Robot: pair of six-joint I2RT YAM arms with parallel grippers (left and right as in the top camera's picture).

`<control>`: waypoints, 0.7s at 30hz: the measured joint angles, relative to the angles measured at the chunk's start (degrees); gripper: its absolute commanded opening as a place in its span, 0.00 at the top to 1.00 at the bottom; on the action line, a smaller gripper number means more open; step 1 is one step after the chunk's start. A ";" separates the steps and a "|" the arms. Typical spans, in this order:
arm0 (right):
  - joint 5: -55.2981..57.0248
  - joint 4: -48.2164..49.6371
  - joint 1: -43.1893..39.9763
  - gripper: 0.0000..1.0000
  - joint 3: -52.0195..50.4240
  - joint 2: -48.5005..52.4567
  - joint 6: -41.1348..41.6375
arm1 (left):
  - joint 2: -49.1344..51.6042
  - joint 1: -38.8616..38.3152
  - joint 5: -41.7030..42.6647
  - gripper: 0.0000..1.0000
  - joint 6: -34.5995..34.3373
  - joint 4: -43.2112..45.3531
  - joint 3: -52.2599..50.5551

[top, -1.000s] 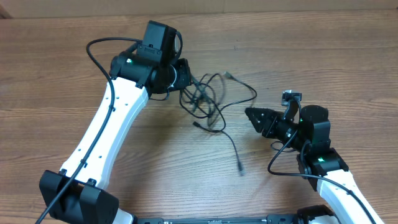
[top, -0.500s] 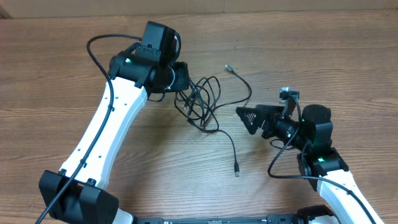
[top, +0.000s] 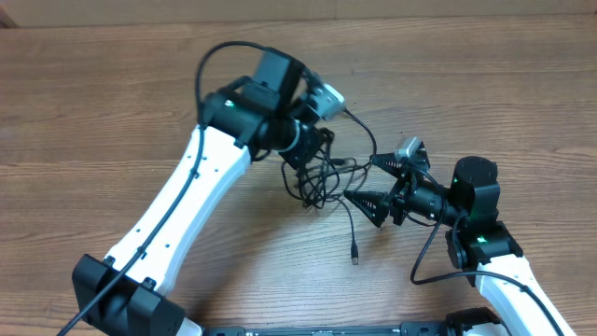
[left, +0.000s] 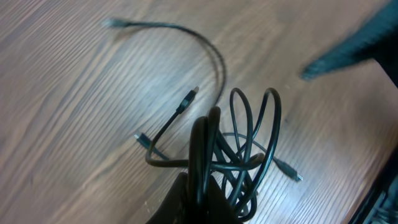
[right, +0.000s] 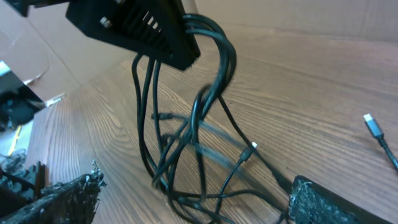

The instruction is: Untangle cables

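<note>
Overhead, the left end effector clenched the tangled thin black cables over the brown wooden worktop, while the right end effector gaped wide just beside them.

The cables are showing plain black throughout; one plug end is gleaming silvery. The worktop is displaying mid-brown wood with darker grain streaks. The left arm and right arm are presenting white links with black joints, each carrying a glowing green indicator light.
</note>
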 measured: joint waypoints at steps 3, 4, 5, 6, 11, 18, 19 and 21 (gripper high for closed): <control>-0.20 0.02 0.00 0.12 0.00 0.00 -1.55 | 0.00 -2.16 0.28 0.96 3.06 0.37 0.00; -0.28 0.00 0.00 0.13 0.00 0.00 -1.88 | 0.00 -2.43 0.37 0.96 3.45 0.61 0.00; -0.39 0.02 0.00 0.14 0.00 0.00 -1.97 | 0.00 -2.80 0.39 0.95 4.02 0.94 0.00; -0.44 0.00 0.00 0.16 0.00 0.00 -2.21 | 0.00 -3.08 0.46 0.95 4.46 1.33 0.00; -0.46 -0.22 0.00 0.31 0.00 0.00 -3.08 | 0.00 -4.00 0.74 0.96 5.42 2.60 0.00; -0.46 -1.49 0.00 0.41 0.00 0.00 -3.17 | 0.00 -4.72 3.10 0.96 5.92 4.33 0.00; -0.44 -1.49 0.00 0.41 0.00 0.00 -3.21 | 0.00 -4.92 3.41 0.96 6.03 4.61 0.00; -0.42 -1.46 0.00 0.43 0.00 0.00 -3.21 | 0.00 -5.20 3.76 0.96 6.03 5.25 0.00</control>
